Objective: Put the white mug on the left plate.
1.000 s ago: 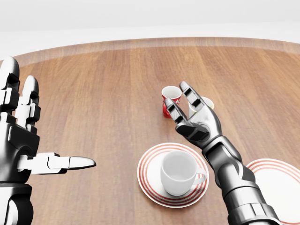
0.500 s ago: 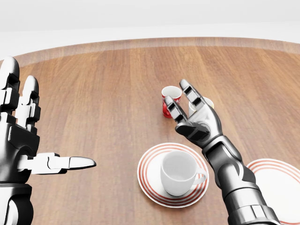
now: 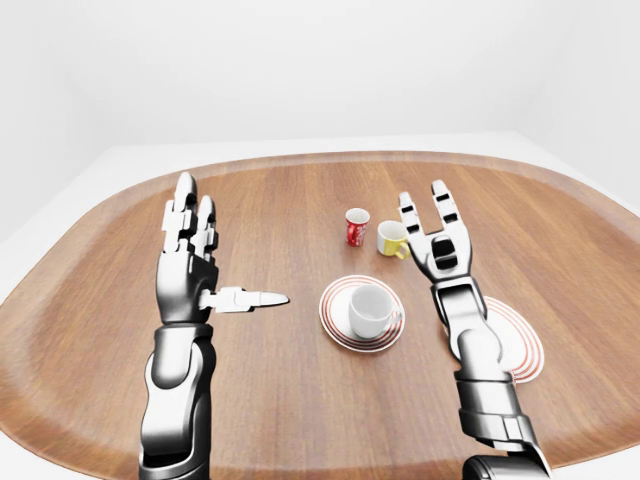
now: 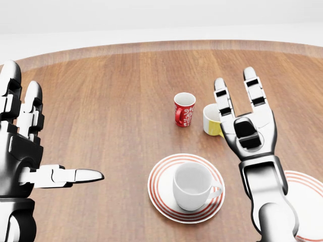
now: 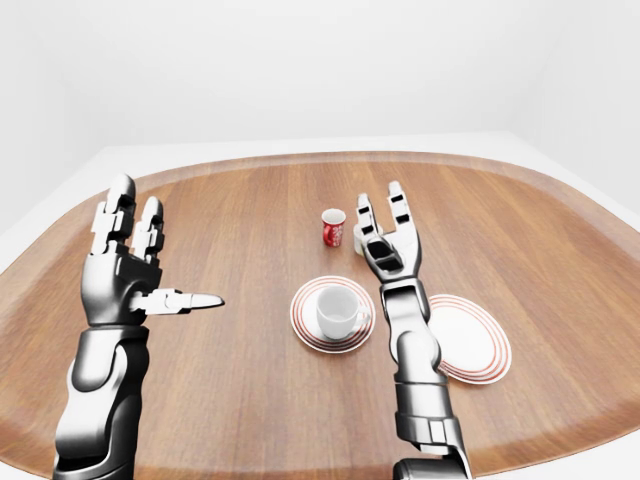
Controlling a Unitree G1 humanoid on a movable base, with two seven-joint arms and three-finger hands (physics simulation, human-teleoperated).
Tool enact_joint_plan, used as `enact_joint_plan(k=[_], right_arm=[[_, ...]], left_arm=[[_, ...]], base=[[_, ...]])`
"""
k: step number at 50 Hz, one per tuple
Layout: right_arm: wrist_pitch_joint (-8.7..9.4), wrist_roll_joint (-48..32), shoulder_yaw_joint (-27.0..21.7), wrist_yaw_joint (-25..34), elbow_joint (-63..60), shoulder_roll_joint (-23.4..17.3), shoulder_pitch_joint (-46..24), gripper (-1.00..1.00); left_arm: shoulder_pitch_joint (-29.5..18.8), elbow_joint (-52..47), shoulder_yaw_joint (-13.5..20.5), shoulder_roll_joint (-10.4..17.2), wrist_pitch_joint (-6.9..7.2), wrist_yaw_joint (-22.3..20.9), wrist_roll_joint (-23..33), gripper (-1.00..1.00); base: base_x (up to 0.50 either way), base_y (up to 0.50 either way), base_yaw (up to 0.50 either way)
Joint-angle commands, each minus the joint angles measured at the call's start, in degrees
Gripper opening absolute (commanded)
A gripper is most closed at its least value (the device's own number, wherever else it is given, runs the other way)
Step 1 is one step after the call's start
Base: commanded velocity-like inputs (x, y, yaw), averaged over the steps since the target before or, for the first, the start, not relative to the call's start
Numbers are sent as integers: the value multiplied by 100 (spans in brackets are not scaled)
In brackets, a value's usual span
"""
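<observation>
Since one second ago the right hand (image 4: 246, 123) has been turned and raised in the head view: before, it was tilted toward the red patterned cup (image 4: 184, 109) and partly covered the yellow mug (image 4: 212, 120); now it is held upright, palm toward the camera, its fingers spread and straight, and nothing is held in it; the yellow mug is now seen just beside it on the left. The left hand (image 4: 28, 146) has not been moved; it is also held wide open and empty at the left edge, with one finger pointed to the right.

The white mug (image 4: 193, 185) has not been shifted; it is standing upright on the left plate (image 4: 160, 194), a white plate with red rings, a little to the right of the plate's centre, with its handle turned to the right; it is plain white and empty inside. The right plate (image 3: 522, 345) is partly hidden behind the right forearm, and nothing is seen on it. The wooden table (image 3: 280, 400) carries all of these.

It is judged that the task is already fulfilled, and that the raising of the open hand is a withdrawal after the release.
</observation>
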Motion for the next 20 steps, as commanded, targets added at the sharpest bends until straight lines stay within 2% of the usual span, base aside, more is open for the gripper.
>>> enact_joint_plan(k=[1, 5, 7, 9, 16, 20], right_arm=[[0, 501, 81, -507, -1123, 13, 658, 100], [0, 490, 95, -503, -1226, 20, 751, 100], [0, 375, 116, -319, -1141, 29, 832, 100], [0, 494, 68, -485, -1270, 35, 825, 100], [0, 467, 91, -448, -1422, 58, 1015, 100], [0, 337, 110, -246, -1451, 62, 1195, 100]], left_arm=[[12, -14, -7, -4, 0, -6, 5, 100], [5, -10, 2, -1, 0, -6, 2, 100], [15, -8, -5, -4, 0, -8, 8, 100], [14, -13, -8, -4, 0, -8, 11, 100], [18, 0, -17, -9, 0, -10, 25, 100], [11, 4, -21, -11, 0, -9, 30, 100]], base=[[0, 0, 0], [0, 0, 0], [0, 0, 0], [0, 0, 0], [0, 0, 0], [0, 0, 0]])
